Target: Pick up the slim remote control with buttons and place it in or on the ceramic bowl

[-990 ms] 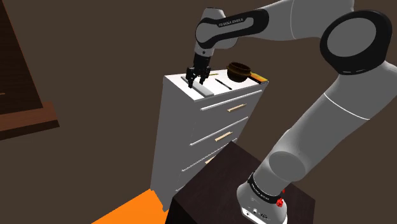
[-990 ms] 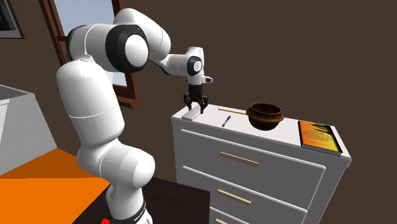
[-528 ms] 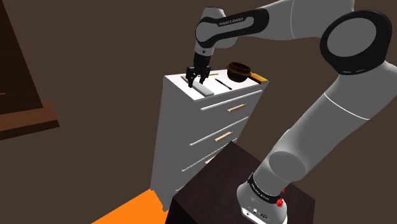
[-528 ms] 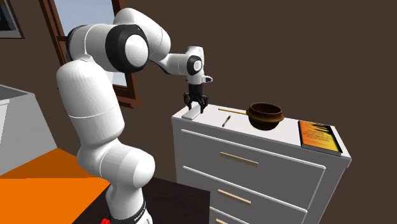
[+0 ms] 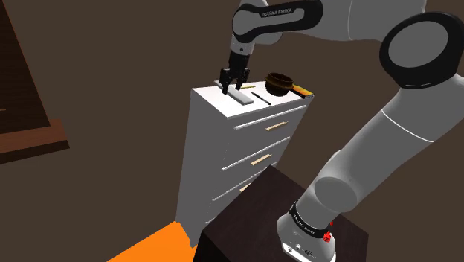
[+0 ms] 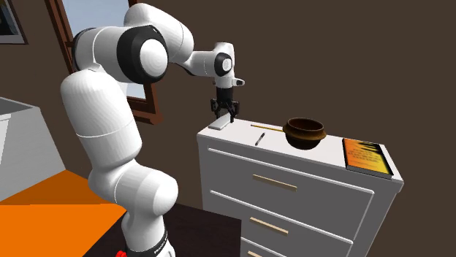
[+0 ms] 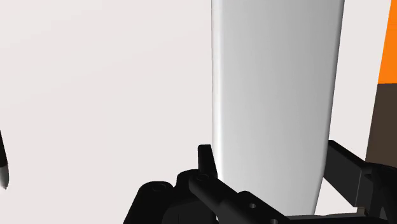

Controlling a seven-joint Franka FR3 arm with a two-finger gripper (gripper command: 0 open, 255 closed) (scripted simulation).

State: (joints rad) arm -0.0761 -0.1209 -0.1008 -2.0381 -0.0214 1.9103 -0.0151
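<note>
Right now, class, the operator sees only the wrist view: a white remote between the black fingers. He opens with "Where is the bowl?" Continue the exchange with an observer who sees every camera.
Observer: The dark brown bowl stands on the same white dresser, to the second exterior view's right of the gripper.
Operator: Is the remote off the top?
Observer: It seems so; the remote hangs just above the dresser's corner.
Operator: Anything beyond the bowl?
Observer: An orange-covered book lies flat at the dresser's end past the bowl.
</note>
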